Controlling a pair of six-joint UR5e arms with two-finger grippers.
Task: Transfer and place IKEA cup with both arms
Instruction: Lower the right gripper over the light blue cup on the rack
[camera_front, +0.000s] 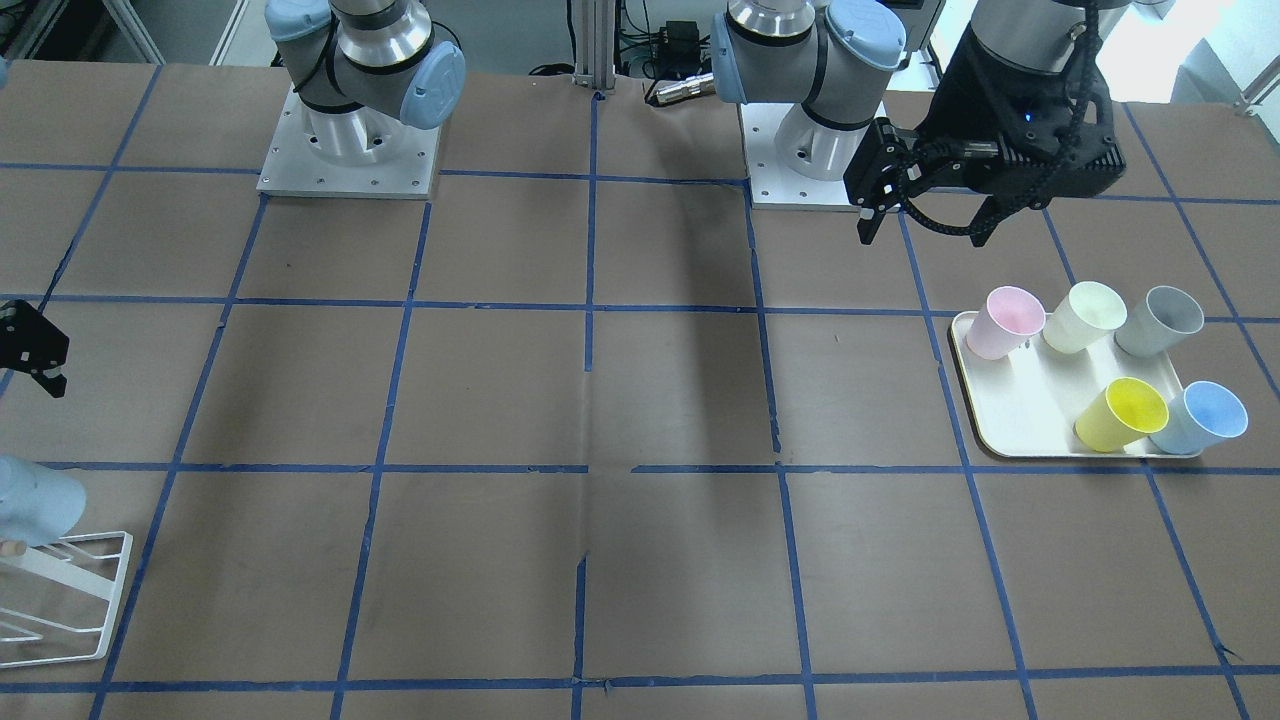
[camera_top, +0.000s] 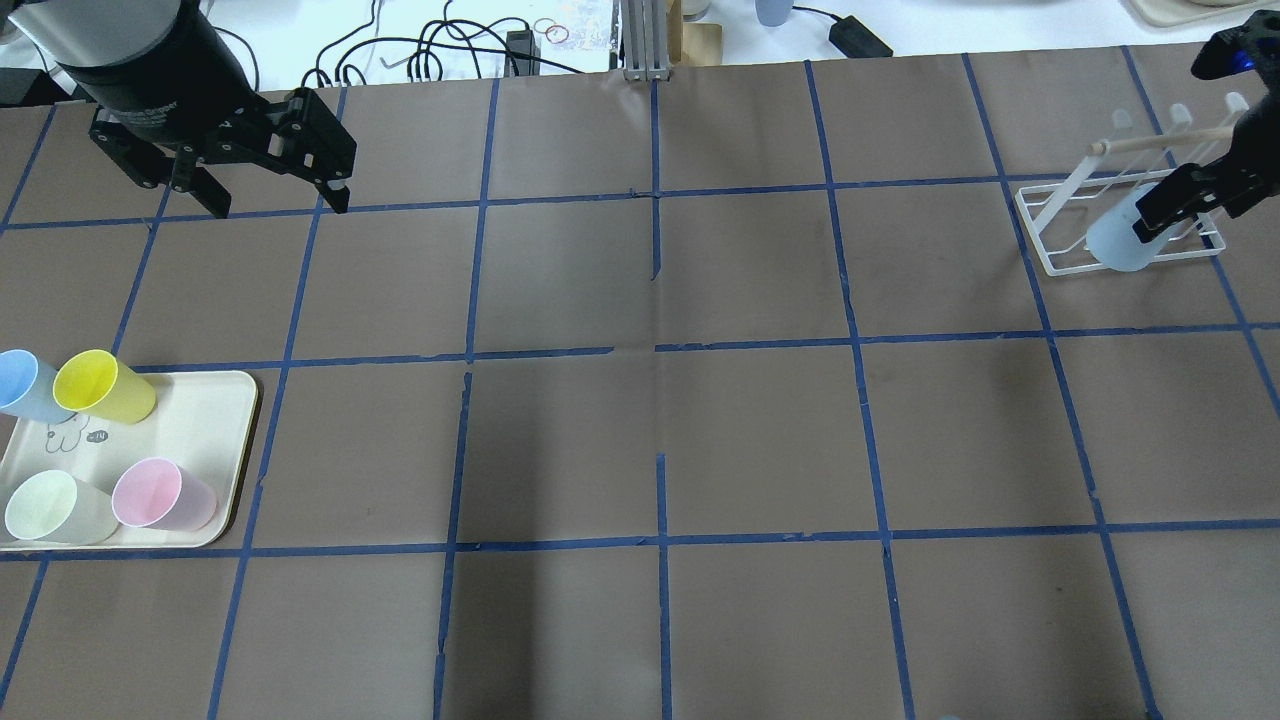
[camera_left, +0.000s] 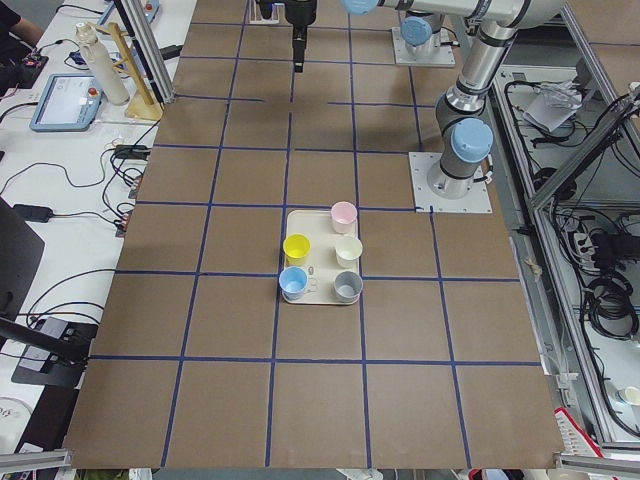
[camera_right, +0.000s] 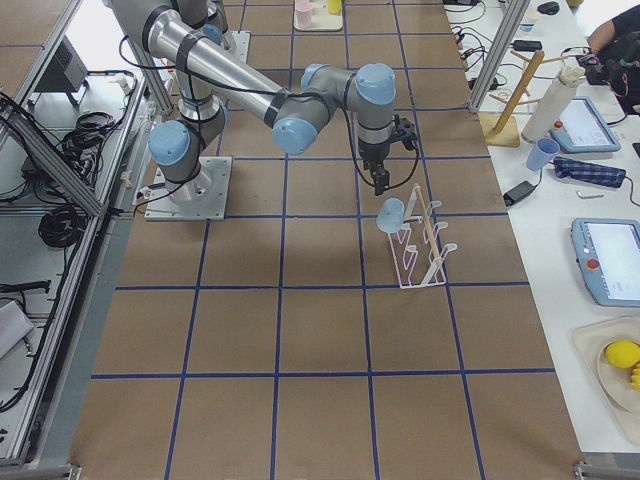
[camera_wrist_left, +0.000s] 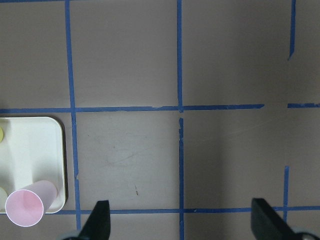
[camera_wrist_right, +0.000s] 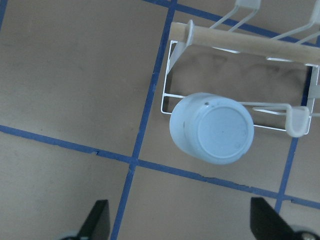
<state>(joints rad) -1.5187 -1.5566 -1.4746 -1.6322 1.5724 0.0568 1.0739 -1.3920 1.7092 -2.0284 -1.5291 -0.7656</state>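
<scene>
- The tabletop (camera_top: 700, 420) is brown and crossed by a grid of blue tape. A broad bare stretch runs across its middle, between the tray at the robot's left end and the rack at its right end.
- The left arm (camera_front: 800, 60) and the right arm (camera_right: 260, 95) each reach out over their own end, well apart from each other.
- The tray (camera_front: 1020, 410) is white with rounded corners. It carries five upright cups: pink (camera_front: 1005, 320), pale green (camera_front: 1085, 315), grey (camera_front: 1160, 320), yellow (camera_front: 1125, 412), and the other blue cup (camera_front: 1205, 415) at its outer corner.
- The rack (camera_right: 418, 250) is white wire with a wooden rail, and there is bare tabletop on all sides of it.
- The left hand (camera_top: 278, 200) hangs above the tabletop beside the tray. Its fingers are spread and it grips nothing.
- The right hand (camera_wrist_right: 181, 226) hovers over the rack. Its fingers are wide apart and the cup is released, not between them.
- The cup (camera_wrist_right: 212, 127) is pale blue, tapered and has no handle. It sits upside down and tilted on the peg at one end of the rack, with its flat base facing the right wrist camera.
</scene>
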